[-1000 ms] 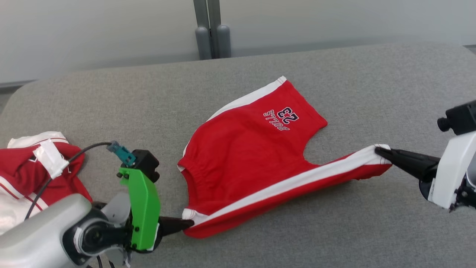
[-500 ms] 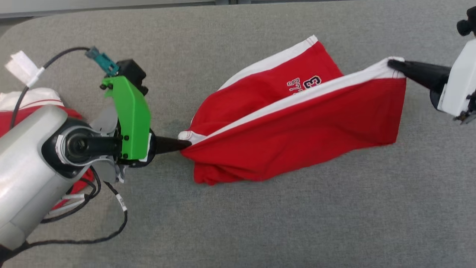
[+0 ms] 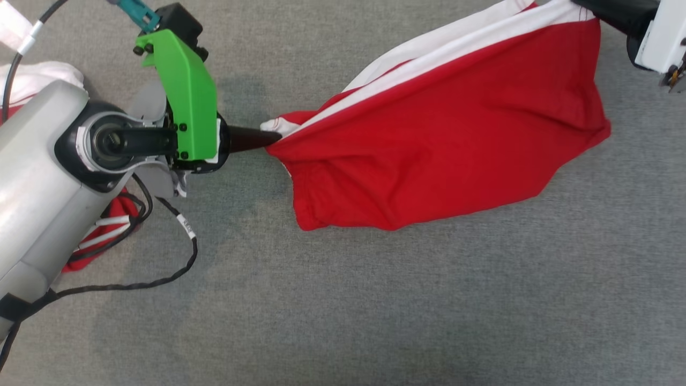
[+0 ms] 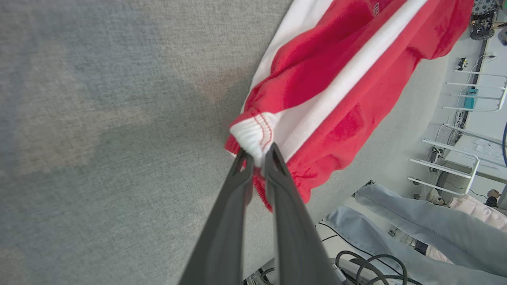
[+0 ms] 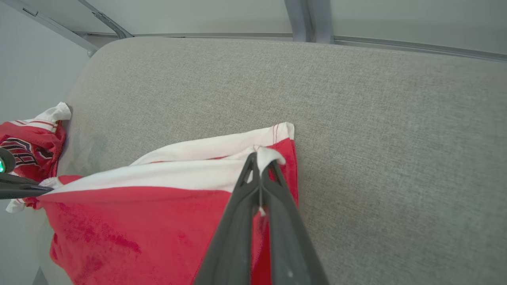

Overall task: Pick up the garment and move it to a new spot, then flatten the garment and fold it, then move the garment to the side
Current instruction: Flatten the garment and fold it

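The garment is a pair of red shorts with a white side stripe. It hangs stretched between my two grippers above the grey table, with its lower part sagging toward the surface. My left gripper is shut on the white waistband corner. My right gripper is shut on the white hem corner at the top right. In the left wrist view, my left gripper pinches the gathered elastic of the garment. In the right wrist view, my right gripper pinches the striped edge of the garment.
Another red-and-white garment lies crumpled at the table's left end, partly under my left arm. A loose black cable trails from that arm over the table. A person's legs in jeans stand beside the table. Grey posts rise behind it.
The head camera has tilted down. Both grippers have carried the striped edge over the print, so the garment has gone from lying flat with its print up to hanging between them, print hidden.
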Controlling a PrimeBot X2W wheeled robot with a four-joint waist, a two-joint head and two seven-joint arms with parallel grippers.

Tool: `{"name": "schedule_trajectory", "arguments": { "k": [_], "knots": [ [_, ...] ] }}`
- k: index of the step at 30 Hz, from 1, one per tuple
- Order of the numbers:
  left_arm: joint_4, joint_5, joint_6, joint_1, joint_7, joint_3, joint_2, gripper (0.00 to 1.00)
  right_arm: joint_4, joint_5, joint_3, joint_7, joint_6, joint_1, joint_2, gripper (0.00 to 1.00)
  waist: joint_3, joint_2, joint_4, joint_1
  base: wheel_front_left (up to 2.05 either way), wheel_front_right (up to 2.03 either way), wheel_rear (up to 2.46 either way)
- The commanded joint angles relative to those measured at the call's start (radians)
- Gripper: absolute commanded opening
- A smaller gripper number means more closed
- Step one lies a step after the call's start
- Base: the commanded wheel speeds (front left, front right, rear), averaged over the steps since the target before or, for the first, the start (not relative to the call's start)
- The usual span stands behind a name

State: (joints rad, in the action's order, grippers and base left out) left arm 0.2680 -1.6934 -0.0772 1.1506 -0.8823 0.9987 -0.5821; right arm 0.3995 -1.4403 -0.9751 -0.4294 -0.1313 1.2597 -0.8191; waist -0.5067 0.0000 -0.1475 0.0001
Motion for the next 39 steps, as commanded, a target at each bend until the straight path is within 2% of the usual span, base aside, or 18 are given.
{"name": "schedule_trajectory", "arguments": {
  "k": [1, 3, 4, 5, 6, 7, 12, 16, 18, 21, 25, 28, 30, 34, 36, 39],
  "knots": [
    [0.013, 0.003, 0.007, 0.022, 0.005, -0.007, 0.009, 0.00, 0.020, 0.012, -0.005, 0.000, 0.001, 0.020, 0.009, 0.00, -0.052, 0.0000, -0.040, -0.0001, 0.00, 0.00, 0.00],
    [0.026, 0.009, 0.011, 0.031, 0.009, -0.009, 0.018, 0.00, 0.041, 0.017, -0.011, -0.002, 0.001, 0.036, 0.021, 0.00, -0.060, 0.0000, -0.045, -0.0001, 0.00, 0.00, 0.00],
    [0.032, 0.011, 0.014, 0.034, 0.010, -0.009, 0.023, 0.39, 0.051, 0.020, -0.014, -0.003, 0.001, 0.041, 0.025, 0.00, -0.061, 0.0000, -0.046, -0.0001, 0.00, 0.00, 0.00],
    [0.040, 0.014, 0.016, 0.036, 0.013, -0.008, 0.028, 1.00, 0.062, 0.020, -0.017, -0.001, 0.001, 0.046, 0.032, 0.31, -0.061, 0.0000, -0.047, -0.0001, 0.00, 0.00, 0.00],
    [0.044, 0.015, 0.018, 0.036, 0.013, -0.007, 0.031, 1.00, 0.071, 0.021, -0.017, 0.012, 0.001, 0.049, 0.037, 0.92, -0.058, 0.0000, -0.048, -0.0001, 0.00, 0.00, 0.00],
    [0.051, 0.015, 0.019, 0.036, 0.014, -0.007, 0.034, 1.00, 0.080, 0.019, -0.017, 0.022, 0.001, 0.050, 0.046, 1.00, -0.053, 0.0000, -0.048, -0.0001, 0.00, 0.00, 0.00],
    [0.071, 0.013, 0.041, 0.017, 0.034, -0.019, 0.028, 1.00, 0.090, 0.022, -0.024, 0.086, 0.001, 0.026, 0.060, 1.00, -0.002, 0.0000, -0.039, -0.0001, 0.00, 0.00, 0.00],
    [0.072, 0.053, 0.074, 0.000, 0.088, -0.029, -0.001, 1.00, 0.061, 0.046, -0.027, 0.195, 0.000, 0.000, 0.062, 1.00, 0.053, 0.0000, -0.023, -0.0001, 0.00, 0.00, 0.00],
    [0.068, 0.087, 0.091, -0.011, 0.149, -0.035, -0.015, 1.00, 0.039, 0.067, -0.028, 0.277, 0.000, -0.018, 0.064, 1.00, 0.082, 0.0000, -0.014, -0.0001, 0.00, 0.00, 0.00],
    [0.072, 0.173, 0.116, -0.041, 0.294, -0.048, -0.041, 1.00, 0.013, 0.109, -0.026, 0.446, 0.000, -0.057, 0.070, 1.00, 0.132, 0.0000, 0.004, -0.0001, 0.00, 0.00, 0.00],
    [0.056, 0.272, 0.117, -0.108, 0.510, -0.070, -0.063, 1.00, -0.001, 0.157, -0.016, 0.648, 0.000, -0.127, 0.083, 1.00, 0.196, 0.0000, 0.025, -0.0001, 0.00, 0.00, 0.00],
    [0.029, 0.340, 0.088, -0.172, 0.673, -0.086, -0.079, 1.00, -0.008, 0.193, 0.021, 0.690, 0.000, -0.188, 0.093, 1.00, 0.236, 0.0000, 0.036, -0.0001, 0.00, 0.00, 0.00],
    [0.004, 0.388, 0.051, -0.223, 0.781, -0.097, -0.091, 1.00, -0.016, 0.238, 0.113, 0.696, 0.000, -0.231, 0.113, 1.00, 0.260, 0.0000, 0.045, -0.0001, 0.00, 0.00, 0.00],
    [-0.069, 0.456, -0.029, -0.339, 0.967, -0.107, -0.103, 1.00, -0.044, 0.384, 0.346, 0.694, 0.000, -0.419, 0.188, 1.00, 0.301, 0.0000, 0.055, -0.0001, 0.00, 0.00, 0.00],
    [-0.101, 0.484, -0.074, -0.397, 1.056, -0.117, -0.102, 1.00, -0.066, 0.447, 0.432, 0.694, 0.000, -0.502, 0.224, 1.00, 0.315, 0.0000, 0.055, -0.0001, 0.00, 0.00, 0.00],
    [-0.151, 0.517, -0.138, -0.482, 1.129, -0.148, -0.092, 1.00, -0.090, 0.507, 0.516, 0.695, 0.000, -0.624, 0.273, 1.00, 0.329, 0.0000, 0.052, -0.0001, 0.00, 0.00, 0.00]
  ]
}}
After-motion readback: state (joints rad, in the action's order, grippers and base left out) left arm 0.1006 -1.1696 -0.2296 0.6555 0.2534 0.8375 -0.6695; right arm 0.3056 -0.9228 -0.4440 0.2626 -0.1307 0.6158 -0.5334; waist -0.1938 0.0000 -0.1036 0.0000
